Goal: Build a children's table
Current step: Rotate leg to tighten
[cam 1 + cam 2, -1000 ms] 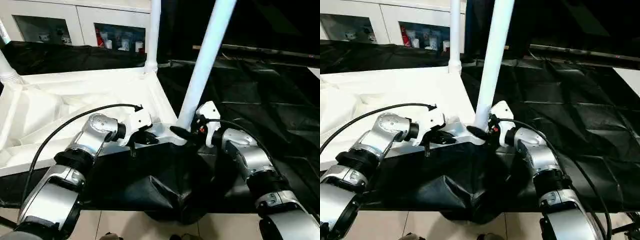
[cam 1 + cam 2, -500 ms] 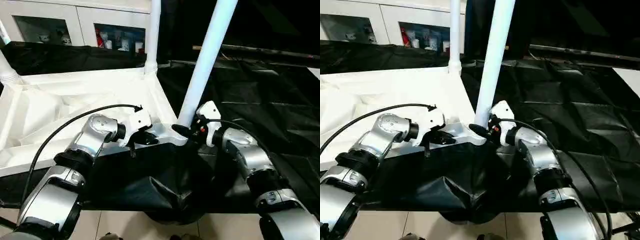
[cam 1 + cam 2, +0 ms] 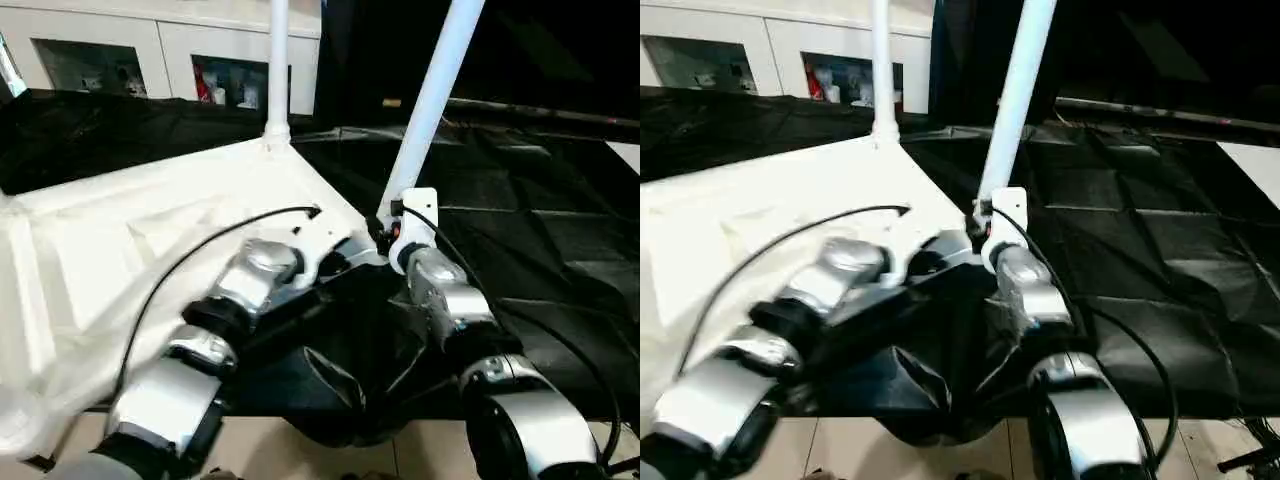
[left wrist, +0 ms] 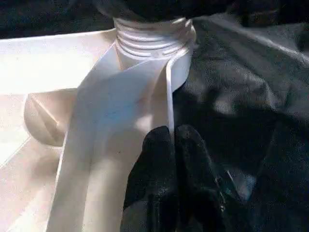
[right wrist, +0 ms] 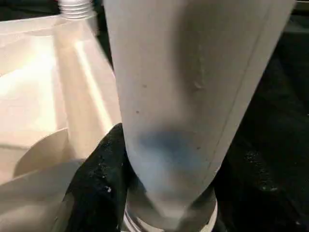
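Gripping the leg [image 3: 432, 105] near its socket with my right pincer [image 3: 385, 232], left pincer [image 4: 172, 145] clenched on the tabletop [image 3: 150, 215] rim, I judge cross-threading likely if that leg leans.

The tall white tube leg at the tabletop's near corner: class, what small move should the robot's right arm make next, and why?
Probably a further twist of the tall white tube leg into its round corner socket. The right gripper wraps the leg's base, the leg leans, and the shut left gripper rests at the white plastic tabletop rim beside it.
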